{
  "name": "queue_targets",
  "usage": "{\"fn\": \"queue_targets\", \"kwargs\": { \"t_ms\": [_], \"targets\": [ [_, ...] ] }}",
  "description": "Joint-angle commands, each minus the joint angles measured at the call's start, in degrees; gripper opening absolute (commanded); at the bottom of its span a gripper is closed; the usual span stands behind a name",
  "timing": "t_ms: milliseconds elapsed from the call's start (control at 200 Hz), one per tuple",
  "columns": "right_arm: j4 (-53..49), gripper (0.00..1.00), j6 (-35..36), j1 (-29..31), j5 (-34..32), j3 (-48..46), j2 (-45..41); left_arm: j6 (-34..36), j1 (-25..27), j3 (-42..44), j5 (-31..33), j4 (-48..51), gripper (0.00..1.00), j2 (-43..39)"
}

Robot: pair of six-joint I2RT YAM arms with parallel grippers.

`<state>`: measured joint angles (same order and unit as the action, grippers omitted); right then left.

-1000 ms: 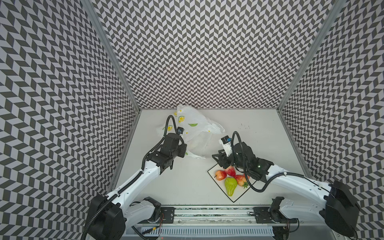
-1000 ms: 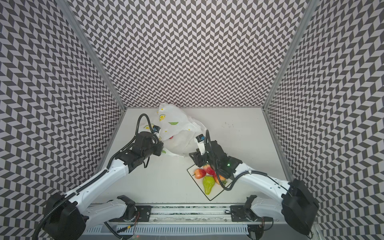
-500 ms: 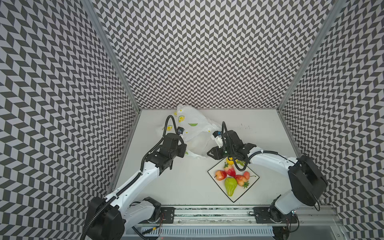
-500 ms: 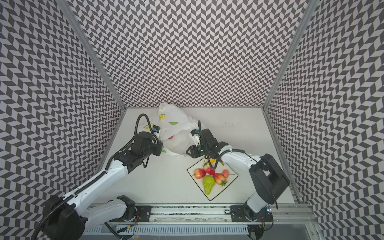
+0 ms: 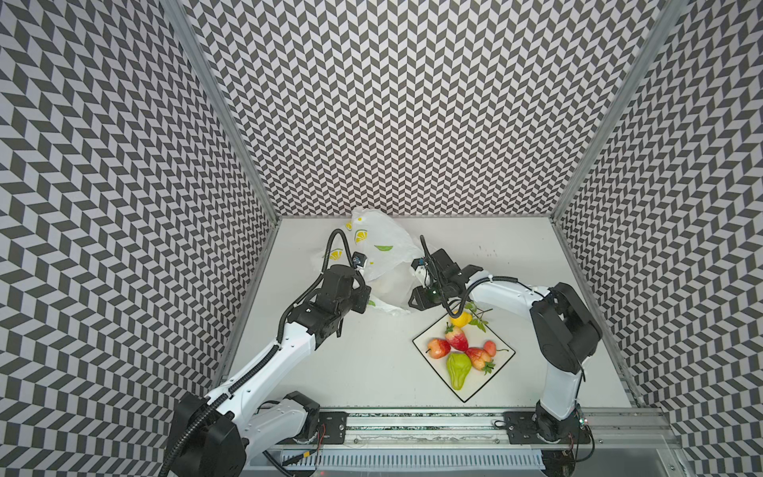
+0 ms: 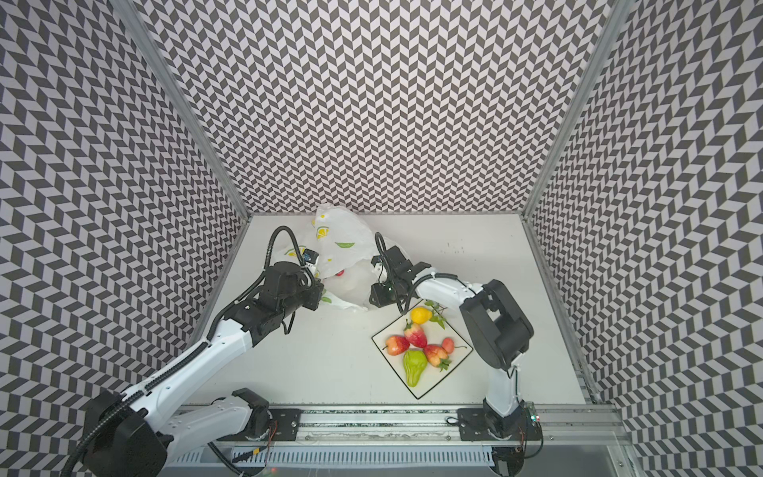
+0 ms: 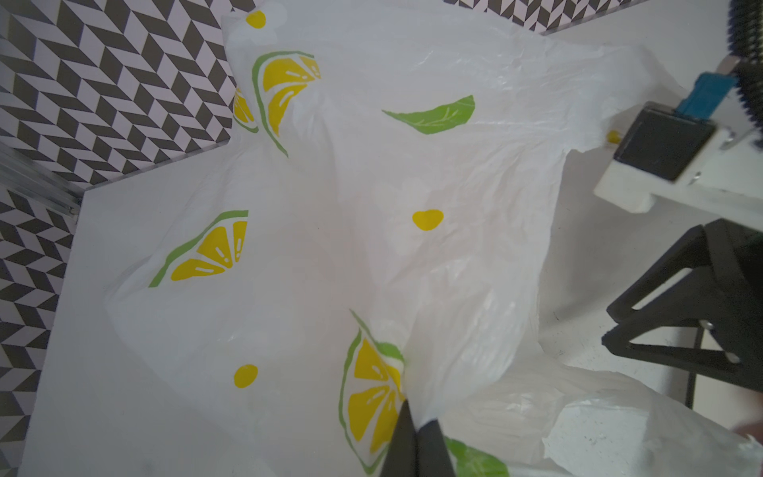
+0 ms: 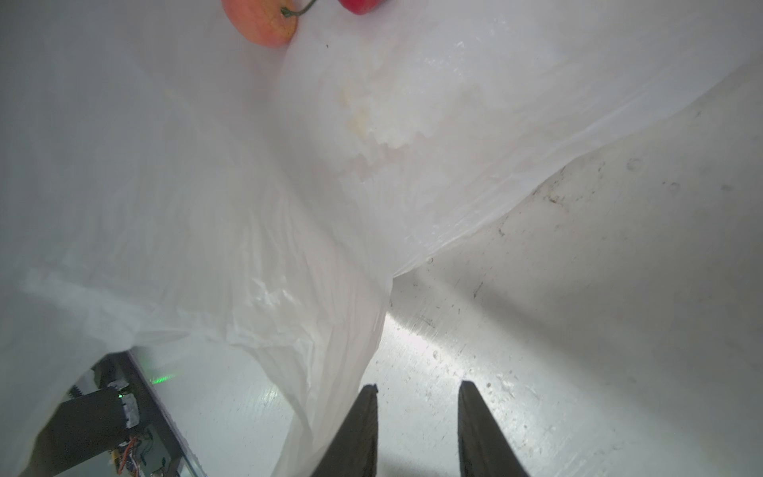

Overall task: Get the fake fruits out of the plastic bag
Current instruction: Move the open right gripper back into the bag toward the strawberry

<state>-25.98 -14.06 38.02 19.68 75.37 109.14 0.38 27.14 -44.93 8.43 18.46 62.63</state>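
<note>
Now your part-open, empty right gripper (image 8: 418, 387) is facing a stemmed red-yellow fruit and a red fruit (image 8: 264, 24) lying ahead, inside the crinkly white lemon-print plastic bag (image 7: 371, 186) your left gripper (image 7: 415, 425) is pinching.

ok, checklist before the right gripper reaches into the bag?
1. Left gripper shut on a fold of the plastic bag: ok.
2. Right gripper open and empty: ok.
3. Bag mouth faces the right gripper: ok.
4. Targets in sight: ok, a stemmed red-yellow fruit and a red fruit lie deep inside.
5. Lower film clear of the right fingertips: cannot tell; it lies right beside one.
6. Room on the plate: ok, bare corner beside the pear.
</note>
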Motion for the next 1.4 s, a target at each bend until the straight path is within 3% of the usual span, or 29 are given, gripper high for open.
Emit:
{"fn": "queue_targets", "kwargs": {
  "t_ms": [0, 451, 1162, 1397],
  "targets": [
    [-2.75, 0.32, 2.02, 0.23, -0.77, 3.88, 2.52, 0.83, 0.17, -1.35, -0.65, -0.43, 0.00, -1.09],
    [-7.93, 0.32, 6.78, 3.12, 2.14, 8.06, 6.11, 0.67, 0.23, -2.61, -0.51, -0.92, 0.00, -1.02],
    [-4.73, 0.34, -1.87, -1.84, 19.09, 12.17, 6.29, 9.26, 5.36, 2.97, -1.58, 0.97, 0.00, -5.51],
    [-4.53, 0.53, -4.46, -4.57, 15.66, 3.24, -0.55, 10.59, 5.38, 3.62, -0.50, 0.18, 0.00, -5.13]
  ]
}}
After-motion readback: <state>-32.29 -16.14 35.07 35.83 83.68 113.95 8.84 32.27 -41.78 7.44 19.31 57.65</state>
